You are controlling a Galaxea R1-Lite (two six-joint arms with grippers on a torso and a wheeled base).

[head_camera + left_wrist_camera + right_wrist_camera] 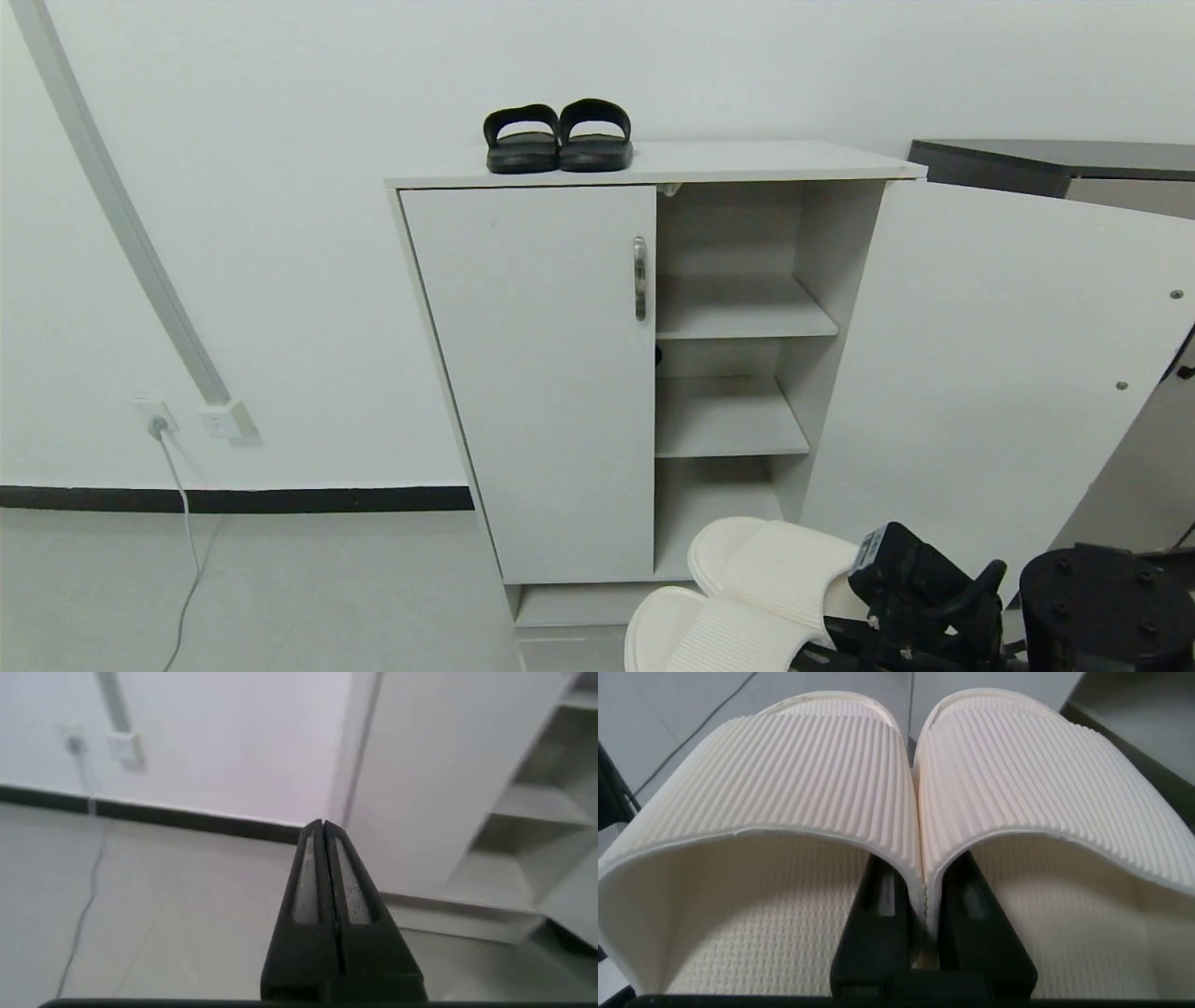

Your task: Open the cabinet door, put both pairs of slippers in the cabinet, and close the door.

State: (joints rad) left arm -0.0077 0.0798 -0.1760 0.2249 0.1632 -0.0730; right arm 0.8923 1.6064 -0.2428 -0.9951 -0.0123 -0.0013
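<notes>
The white slippers (747,583) are held up as a pair, side by side and toes pointing toward the cabinet (653,161), low down in front of its open right half. They have not gone in; they hang just outside the bottom compartment. The right gripper (922,924) has them from the heel end: one finger (878,910) goes under the ribbed strap of one slipper and the other finger under the strap of its neighbour, pinching the two inner edges together between them.

The black slippers (558,137) sit on top of the cabinet, toward its left end, neatly together and touching, heels facing the room.

The cabinet's right door (980,373) is swung wide open, showing an upper shelf (738,313) and a lower shelf (724,420) above the floor of the cabinet. The left door (532,373) is shut, with its metal handle (639,278) upright along the inner edge.

The left gripper (323,873) holds nothing; its two fingers are pressed flat against each other. It hangs over the grey floor (280,597), facing the foot of the wall and the cabinet's closed side.

On the wall to the left there is a socket (154,415) with a cable (187,541) trailing down to the floor, and a slanting conduit (112,205) above it. A dark-topped unit (1055,154) stands behind the open door
</notes>
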